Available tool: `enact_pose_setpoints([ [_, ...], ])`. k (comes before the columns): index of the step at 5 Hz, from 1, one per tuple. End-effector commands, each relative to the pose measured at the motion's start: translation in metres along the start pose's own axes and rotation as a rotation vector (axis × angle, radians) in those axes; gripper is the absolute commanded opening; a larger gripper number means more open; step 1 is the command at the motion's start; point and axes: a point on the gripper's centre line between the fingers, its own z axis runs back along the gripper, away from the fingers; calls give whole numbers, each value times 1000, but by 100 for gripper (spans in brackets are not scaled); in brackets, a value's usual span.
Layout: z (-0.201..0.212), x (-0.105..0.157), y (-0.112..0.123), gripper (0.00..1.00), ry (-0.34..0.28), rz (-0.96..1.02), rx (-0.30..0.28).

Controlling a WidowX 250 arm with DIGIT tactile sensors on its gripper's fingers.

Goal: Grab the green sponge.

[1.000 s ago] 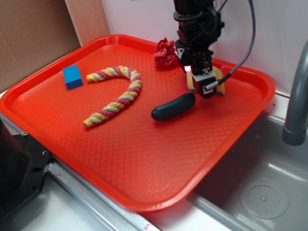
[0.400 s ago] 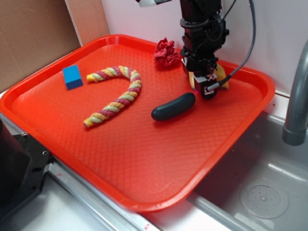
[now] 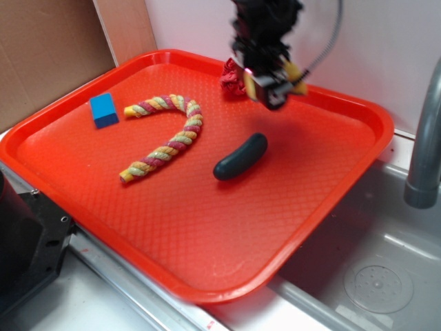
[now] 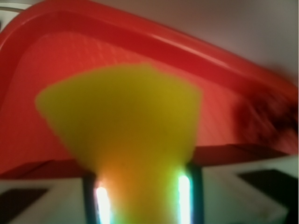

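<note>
Your gripper (image 3: 270, 81) is clamped on the green sponge (image 4: 124, 126), a yellow foam wedge pinched between the fingers (image 4: 99, 196) and held above the tray (image 3: 207, 227) near its far edge. Beneath you, a smooth dark green sausage shape (image 3: 240, 157) lies mid-tray; a crumpled red cloth (image 3: 233, 76) sits just beside the gripper. A braided rope (image 3: 165, 134) and blue block (image 3: 104, 110) lie toward the left edge.

Bright yellow green sponge (image 4: 124, 135), held in a black gripper (image 3: 270, 84). Red tray (image 3: 207, 227) with a tiny bumpy diamond pattern. Blue block (image 3: 104, 110) far left. Twisted rope (image 3: 169, 135) striped yellow, pink and pale green. Dark green sausage shape (image 3: 240, 156) in the middle. Dark red crumpled cloth (image 3: 233, 76) at the far side.
</note>
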Motion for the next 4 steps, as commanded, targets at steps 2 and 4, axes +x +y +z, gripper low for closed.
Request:
enact_pose_setpoints([
  [2, 102, -90, 5, 0, 39, 332, -10],
  [4, 110, -131, 2, 0, 39, 400, 16],
])
